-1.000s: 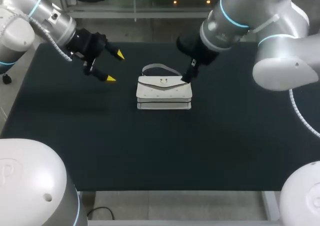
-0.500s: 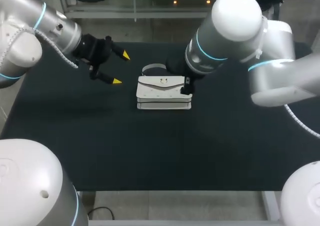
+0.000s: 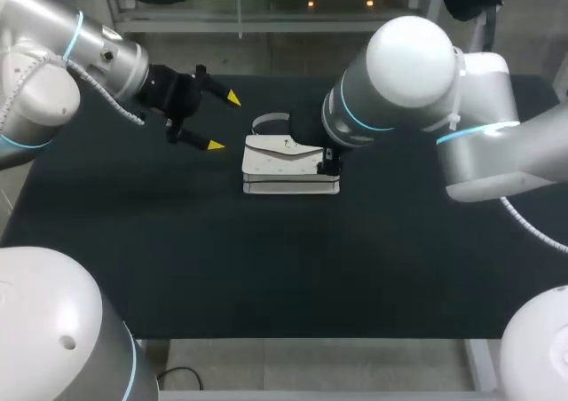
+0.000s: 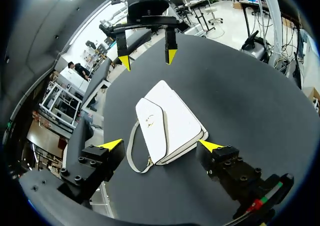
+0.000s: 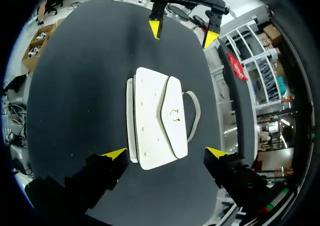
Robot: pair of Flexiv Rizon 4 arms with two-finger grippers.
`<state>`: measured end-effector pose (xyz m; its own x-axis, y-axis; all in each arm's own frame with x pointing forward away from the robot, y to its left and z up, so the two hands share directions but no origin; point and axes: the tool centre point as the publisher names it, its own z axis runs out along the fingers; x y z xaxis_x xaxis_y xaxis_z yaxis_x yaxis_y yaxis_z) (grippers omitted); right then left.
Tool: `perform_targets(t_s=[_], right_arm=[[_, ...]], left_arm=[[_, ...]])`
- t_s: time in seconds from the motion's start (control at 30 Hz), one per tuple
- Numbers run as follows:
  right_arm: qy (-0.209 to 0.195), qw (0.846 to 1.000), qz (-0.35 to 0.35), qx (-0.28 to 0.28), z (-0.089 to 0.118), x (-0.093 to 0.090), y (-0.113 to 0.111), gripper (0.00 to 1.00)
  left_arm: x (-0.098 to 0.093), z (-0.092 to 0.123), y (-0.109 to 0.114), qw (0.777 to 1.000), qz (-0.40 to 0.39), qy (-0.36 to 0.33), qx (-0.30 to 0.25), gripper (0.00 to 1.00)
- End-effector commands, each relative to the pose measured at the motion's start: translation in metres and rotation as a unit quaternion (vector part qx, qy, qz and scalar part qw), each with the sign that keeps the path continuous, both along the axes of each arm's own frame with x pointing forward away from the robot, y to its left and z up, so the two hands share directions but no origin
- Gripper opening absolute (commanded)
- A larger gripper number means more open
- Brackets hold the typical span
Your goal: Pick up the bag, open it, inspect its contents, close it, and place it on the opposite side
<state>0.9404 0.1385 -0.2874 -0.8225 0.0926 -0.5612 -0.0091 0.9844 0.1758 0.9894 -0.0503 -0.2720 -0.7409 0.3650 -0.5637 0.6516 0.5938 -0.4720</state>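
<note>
Both arms have drawn in toward the bag (image 3: 284,163), which lies flat on the table (image 3: 177,259) with its strap (image 3: 271,119) looped behind it. The left gripper (image 3: 224,122) hangs spread just left of the bag. The right gripper (image 5: 166,152) is spread astride the bag's right end (no contact I can see). Overhead, the right arm's bulk hides those fingers.

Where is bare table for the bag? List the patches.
Bare: the wide near strip of table in front of the bag, and the outer left and right flanks. Crowded: around the bag, left gripper beside it, right gripper over one end.
</note>
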Motion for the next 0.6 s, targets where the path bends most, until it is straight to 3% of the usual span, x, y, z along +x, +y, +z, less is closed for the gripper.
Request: perform_targets(t_s=[0.03,0.37,0.53,0.6], right_arm=[[-0.035,0.999,0.003,0.0,-0.026,0.0,-0.001,1.0],[-0.071,0.997,0.024,-0.006,-0.039,-0.001,0.002,1.0],[-0.071,0.997,0.04,-0.016,-0.054,0.0,0.002,0.77],[-0.071,0.996,0.045,-0.019,-0.058,0.001,0.002,0.61]], left_arm=[[0.002,-0.003,-0.001,1.0,-0.01,0.0,-0.005,1.0],[0.006,-0.003,-0.015,1.0,-0.02,-0.003,0.004,1.0],[0.008,-0.002,-0.022,1.0,-0.029,-0.004,0.007,1.0],[0.007,-0.002,-0.025,0.999,-0.035,-0.006,0.008,1.0]])
